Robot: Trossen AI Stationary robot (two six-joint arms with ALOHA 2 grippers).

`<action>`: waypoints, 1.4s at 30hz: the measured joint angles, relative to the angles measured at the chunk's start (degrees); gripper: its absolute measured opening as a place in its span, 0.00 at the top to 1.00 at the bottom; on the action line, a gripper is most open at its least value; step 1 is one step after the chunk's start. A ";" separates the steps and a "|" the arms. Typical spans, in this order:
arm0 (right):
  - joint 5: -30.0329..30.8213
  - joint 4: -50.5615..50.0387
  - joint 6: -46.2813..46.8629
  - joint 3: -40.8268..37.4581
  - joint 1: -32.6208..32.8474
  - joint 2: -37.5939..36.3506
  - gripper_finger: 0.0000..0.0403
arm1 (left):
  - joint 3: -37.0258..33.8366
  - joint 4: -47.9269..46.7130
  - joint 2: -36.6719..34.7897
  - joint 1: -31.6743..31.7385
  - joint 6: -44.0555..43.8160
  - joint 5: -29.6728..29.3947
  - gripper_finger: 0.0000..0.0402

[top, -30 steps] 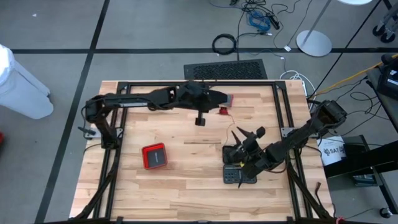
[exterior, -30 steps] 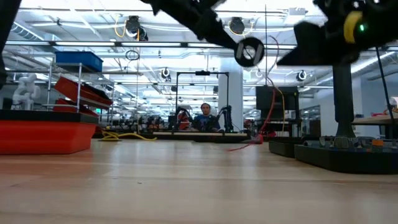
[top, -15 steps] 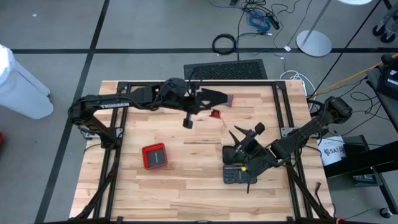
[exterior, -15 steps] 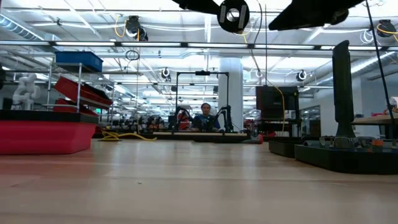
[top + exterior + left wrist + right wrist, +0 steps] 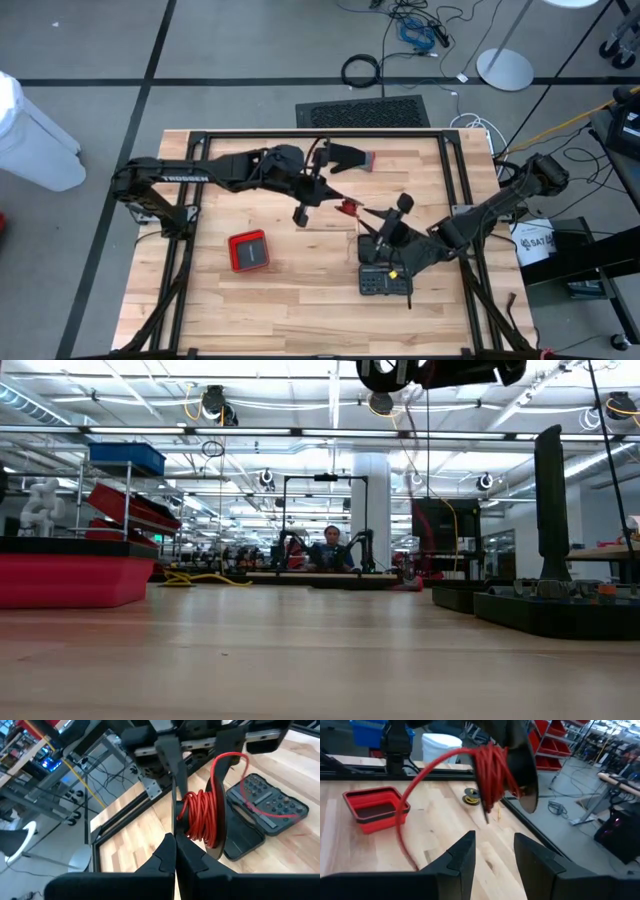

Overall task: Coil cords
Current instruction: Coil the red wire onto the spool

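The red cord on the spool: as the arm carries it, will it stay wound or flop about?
Probably both. The red cord lies in tight turns around the dark spool, pinched in the shut left tool, so those likely hold. Its free end arcs away in a loose loop, so it looks springy but limp and may swing or snag. The open right tool faces it.

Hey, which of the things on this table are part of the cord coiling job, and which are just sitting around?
Part of the job:
- red cord wound on a black spool, held up by the shut left gripper
- right gripper, open, facing the spool

Just lying about:
- red collapsible bin
- black glove with a red cuff
- dark case of small tool bits
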 joint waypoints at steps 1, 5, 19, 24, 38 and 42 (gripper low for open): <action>-0.61 0.03 -0.09 0.02 -0.27 -0.02 0.70 | 0.00 -0.02 0.00 -0.33 0.31 -0.02 1.00; -2.39 0.55 -0.14 0.03 -1.09 0.01 0.70 | -0.02 -0.01 0.00 -1.09 0.88 -0.02 1.00; -7.10 4.21 -3.10 -0.10 -1.84 0.29 0.90 | 0.00 1.18 2.71 -1.92 2.29 -0.76 1.00; -6.80 4.21 -3.53 -0.10 -1.84 0.29 0.99 | 0.00 0.11 2.75 -2.15 2.28 -0.74 1.00; -3.50 1.94 -1.76 0.14 -1.93 0.20 0.94 | -0.13 -3.90 3.15 -2.41 1.79 0.31 1.00; -3.97 1.78 -1.69 0.12 -1.89 0.20 0.93 | -0.13 -3.49 3.12 -2.82 1.65 0.28 1.00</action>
